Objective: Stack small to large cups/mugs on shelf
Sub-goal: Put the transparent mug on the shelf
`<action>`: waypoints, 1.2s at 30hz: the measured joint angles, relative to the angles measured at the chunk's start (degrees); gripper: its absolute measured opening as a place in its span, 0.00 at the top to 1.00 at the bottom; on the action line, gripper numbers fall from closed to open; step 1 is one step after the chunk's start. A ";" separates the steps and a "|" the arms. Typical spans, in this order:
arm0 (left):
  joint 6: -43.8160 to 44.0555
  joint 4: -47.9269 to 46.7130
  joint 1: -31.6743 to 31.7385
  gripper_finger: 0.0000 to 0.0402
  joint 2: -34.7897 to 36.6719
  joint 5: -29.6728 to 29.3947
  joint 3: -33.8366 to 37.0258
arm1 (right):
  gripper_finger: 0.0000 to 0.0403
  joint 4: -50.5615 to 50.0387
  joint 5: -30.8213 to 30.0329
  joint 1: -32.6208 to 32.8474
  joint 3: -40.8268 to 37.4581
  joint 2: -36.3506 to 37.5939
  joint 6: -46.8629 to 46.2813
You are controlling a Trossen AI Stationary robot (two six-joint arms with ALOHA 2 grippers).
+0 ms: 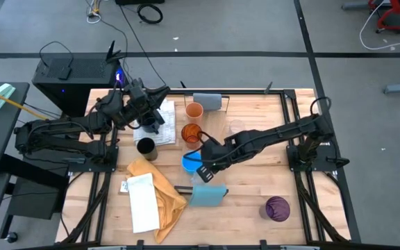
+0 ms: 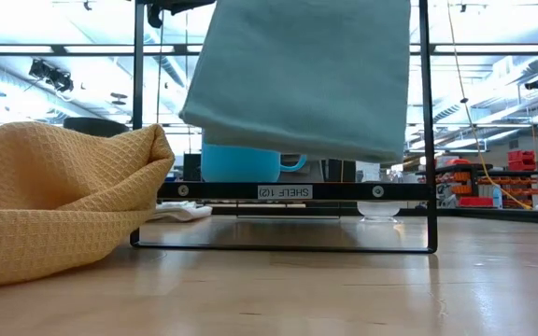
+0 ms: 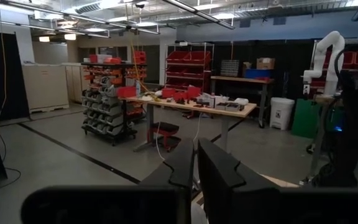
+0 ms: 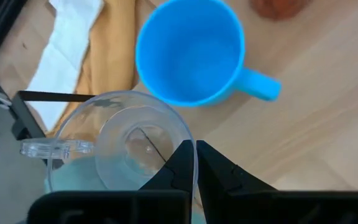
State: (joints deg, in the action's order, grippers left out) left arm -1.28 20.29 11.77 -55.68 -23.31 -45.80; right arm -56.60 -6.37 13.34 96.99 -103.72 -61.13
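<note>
My right gripper [image 4: 195, 150] [image 1: 203, 169] is shut on a clear glass mug [image 4: 126, 146], just near-side of the bright blue mug [image 4: 188, 53] [image 1: 190, 163]. In the low view the blue mug [image 2: 239, 162] stands on the shelf [image 2: 222, 190], behind the hanging light blue block [image 2: 306, 75]. On the same line stand the amber cup [image 1: 191, 133] and the orange cup [image 1: 194, 111], ahead of the grey block [image 1: 207, 102]. My left gripper [image 3: 195, 163] [image 1: 165, 90] is raised at the far left, shut and holding nothing. My right gripper pinches the glass mug's rim [image 4: 190, 142] on the side opposite its handle [image 4: 47, 148], one finger inside the mug and one outside. The fingers slant down from the table's right. The mug stays upright, mouth up; whether its base rests on anything, I cannot tell.
A yellow cloth [image 1: 160, 191] and a white sheet [image 1: 142, 203] lie near left. A black cup [image 1: 146, 147], a purple cup [image 1: 278, 208] and another clear glass [image 1: 236, 127] [image 2: 378, 210] stand on the tabletop. The light blue block [image 1: 208, 196] lies just near-side of the held mug.
</note>
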 joint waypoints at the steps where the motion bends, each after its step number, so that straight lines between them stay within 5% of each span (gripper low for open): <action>1: 0.00 -0.05 0.00 0.92 0.00 0.01 0.00 | 0.95 -0.34 -0.02 0.04 0.00 -0.25 -1.00; 36: -4.20 0.75 0.02 0.93 2.64 -0.06 -0.02 | 0.96 5.62 -4.31 2.80 0.01 -6.83 -21.88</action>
State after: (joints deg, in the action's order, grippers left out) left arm -5.48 21.04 11.79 -53.04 -23.37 -45.82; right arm -50.98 -10.68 16.14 97.00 -110.55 -83.00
